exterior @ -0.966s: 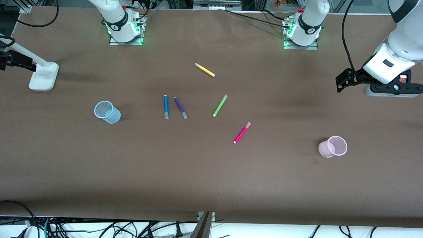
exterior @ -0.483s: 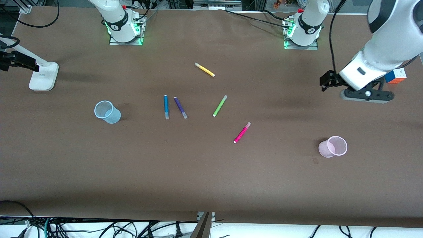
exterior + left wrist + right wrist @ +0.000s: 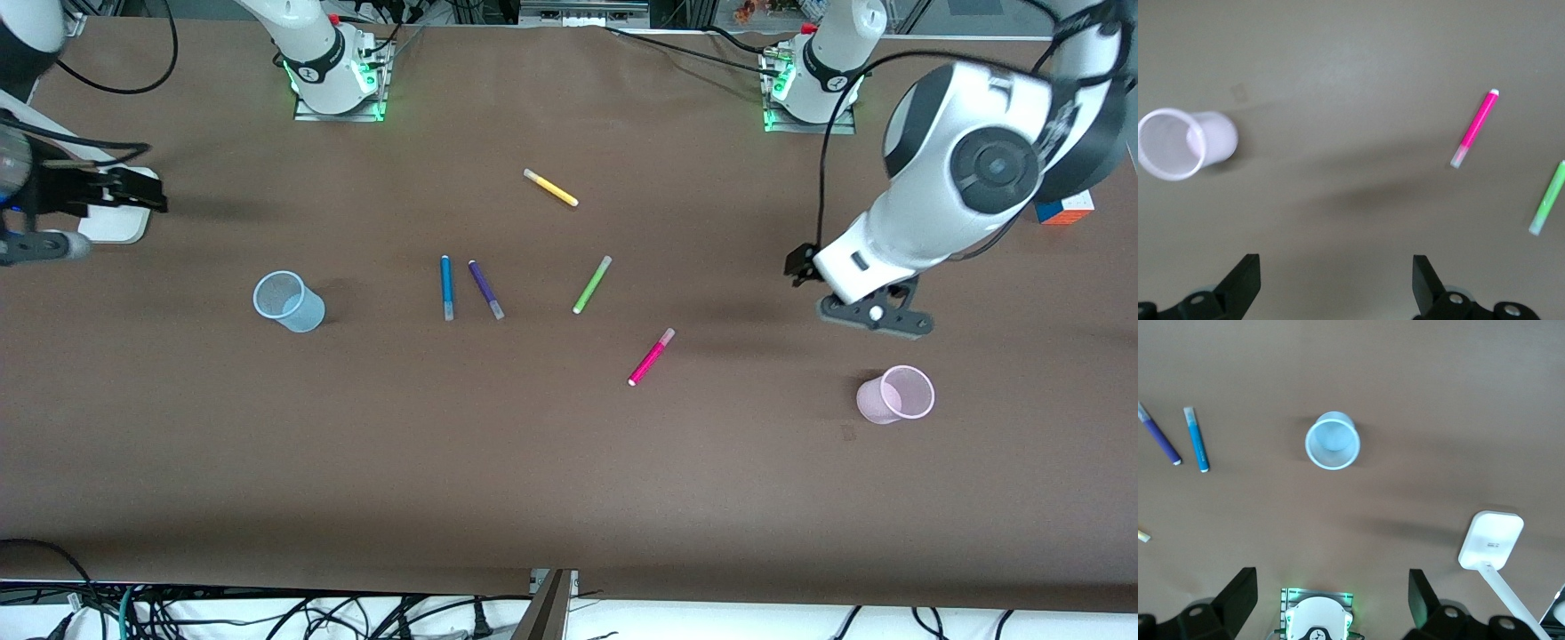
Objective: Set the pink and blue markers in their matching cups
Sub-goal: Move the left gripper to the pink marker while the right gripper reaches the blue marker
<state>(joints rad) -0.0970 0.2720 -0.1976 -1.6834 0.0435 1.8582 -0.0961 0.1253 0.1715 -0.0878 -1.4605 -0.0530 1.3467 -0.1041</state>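
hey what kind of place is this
Probably a robotics lab: two robot arm bases bolted to a brown table, loose cables along its edge, and markers and cups laid out as props.

A plain brown table (image 3: pixel 569 462) is being shown. A magenta-pink marker (image 3: pixel 652 356) with a paler pink cap and a mid-blue marker (image 3: pixel 446 286) with a pale greyish cap are being displayed on it, along with a dark purple marker (image 3: pixel 485 289), a lime-green marker (image 3: pixel 592 284) and a yellow marker (image 3: pixel 551 188). A translucent pale blue cup (image 3: pixel 287 301) and a translucent pale pink cup (image 3: pixel 896 394) are being seen. A white lamp base (image 3: pixel 1491 540) is being shown, and green light is being given off at the arm bases.
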